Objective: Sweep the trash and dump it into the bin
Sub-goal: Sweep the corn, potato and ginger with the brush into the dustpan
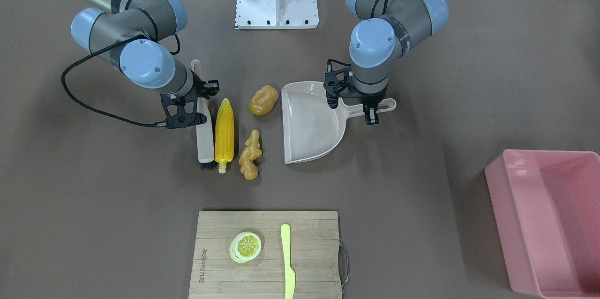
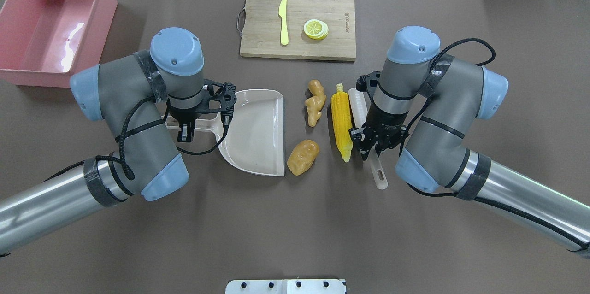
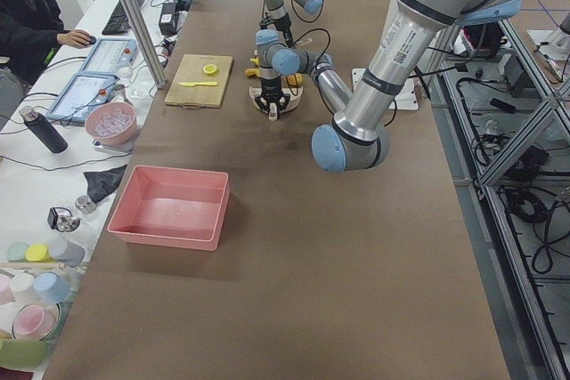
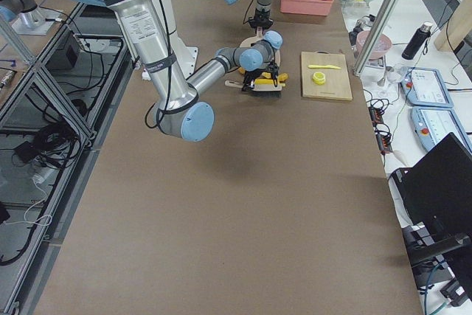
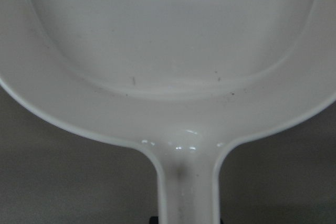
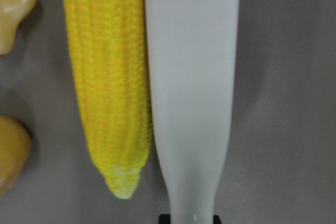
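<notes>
Left gripper [image 2: 184, 132] clamped on the dustpan [image 2: 256, 133] handle; right gripper [image 2: 370, 148] clamped on the brush [image 2: 359, 101], which touches the corn cob [image 2: 341, 121].

Bin [image 1: 548, 224] cut by the front view's edge, brush [image 1: 205, 139] middle hidden under right arm [image 1: 154, 74], dustpan [image 1: 309, 125] handle partly under left arm [image 1: 372, 55], knife [image 1: 287, 261] tip cropped.

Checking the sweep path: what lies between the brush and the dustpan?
In the overhead view: the corn cob, against the brush, then the ginger-like root and the potato-like lump nearer the dustpan.
</notes>
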Robot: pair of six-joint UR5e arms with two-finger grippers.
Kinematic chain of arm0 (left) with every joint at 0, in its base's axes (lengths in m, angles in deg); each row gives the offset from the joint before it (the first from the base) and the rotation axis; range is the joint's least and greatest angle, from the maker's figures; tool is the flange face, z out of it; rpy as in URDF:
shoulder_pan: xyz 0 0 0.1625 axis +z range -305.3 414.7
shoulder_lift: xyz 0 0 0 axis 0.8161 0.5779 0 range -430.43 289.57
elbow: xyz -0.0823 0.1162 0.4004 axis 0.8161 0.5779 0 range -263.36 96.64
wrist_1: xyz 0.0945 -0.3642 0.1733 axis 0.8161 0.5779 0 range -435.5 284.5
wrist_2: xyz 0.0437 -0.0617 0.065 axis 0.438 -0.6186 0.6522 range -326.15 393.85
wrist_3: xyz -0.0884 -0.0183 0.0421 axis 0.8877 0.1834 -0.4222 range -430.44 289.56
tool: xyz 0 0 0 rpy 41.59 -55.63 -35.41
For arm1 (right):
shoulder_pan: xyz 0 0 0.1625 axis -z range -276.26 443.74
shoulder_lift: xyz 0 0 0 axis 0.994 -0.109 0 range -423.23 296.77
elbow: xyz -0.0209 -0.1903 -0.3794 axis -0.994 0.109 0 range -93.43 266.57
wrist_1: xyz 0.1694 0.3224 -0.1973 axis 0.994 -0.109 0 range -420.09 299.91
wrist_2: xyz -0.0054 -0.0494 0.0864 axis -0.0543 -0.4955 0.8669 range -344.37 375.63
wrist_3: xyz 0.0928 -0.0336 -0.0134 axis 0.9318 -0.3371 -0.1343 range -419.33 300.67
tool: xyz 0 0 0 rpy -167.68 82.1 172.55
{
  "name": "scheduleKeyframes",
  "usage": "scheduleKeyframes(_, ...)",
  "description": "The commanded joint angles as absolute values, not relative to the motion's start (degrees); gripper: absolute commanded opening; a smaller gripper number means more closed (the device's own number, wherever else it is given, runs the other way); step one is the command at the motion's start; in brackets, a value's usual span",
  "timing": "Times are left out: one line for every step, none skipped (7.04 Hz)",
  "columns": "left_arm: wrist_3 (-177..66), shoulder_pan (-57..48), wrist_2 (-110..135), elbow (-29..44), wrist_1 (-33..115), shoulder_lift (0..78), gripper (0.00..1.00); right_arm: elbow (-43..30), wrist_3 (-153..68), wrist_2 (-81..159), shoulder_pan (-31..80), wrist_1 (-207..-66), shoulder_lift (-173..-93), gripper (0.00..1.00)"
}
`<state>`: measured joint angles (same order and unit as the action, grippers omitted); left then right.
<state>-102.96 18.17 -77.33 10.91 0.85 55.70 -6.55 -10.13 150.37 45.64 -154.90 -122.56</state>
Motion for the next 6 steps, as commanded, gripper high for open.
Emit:
scheduleKeyframes(-102.96,18.23,-77.33,10.95,0.79,55.78,0.0,-6.5,-7.41,149.93,47.35,-154.66,-120.37,0.0)
scheduleKeyframes(-102.96,18.14,-77.33,10.95,0.78,55.78,0.0,-6.59,-5.39,149.93,48.05,-154.66,-118.97,0.0)
scheduleKeyframes(-102.87,18.22,-77.33,11.04,0.78,55.87,0.0,-6.85,-4.24,149.93,48.58,-154.66,-118.08,0.0)
scheduleKeyframes(-102.78,18.23,-77.24,11.04,0.7,56.22,0.0,-7.03,-2.92,149.93,49.28,-154.66,-117.81,0.0)
scheduleKeyframes(-101.82,18.23,-77.24,11.04,0.78,56.22,0.0,-7.03,-0.82,149.75,50.6,-152.83,-117.64,0.0)
scheduleKeyframes(-101.03,18.49,-77.24,11.13,0.78,56.57,0.0,-6.77,1.81,148.62,52.0,-149.6,-117.63,0.0)
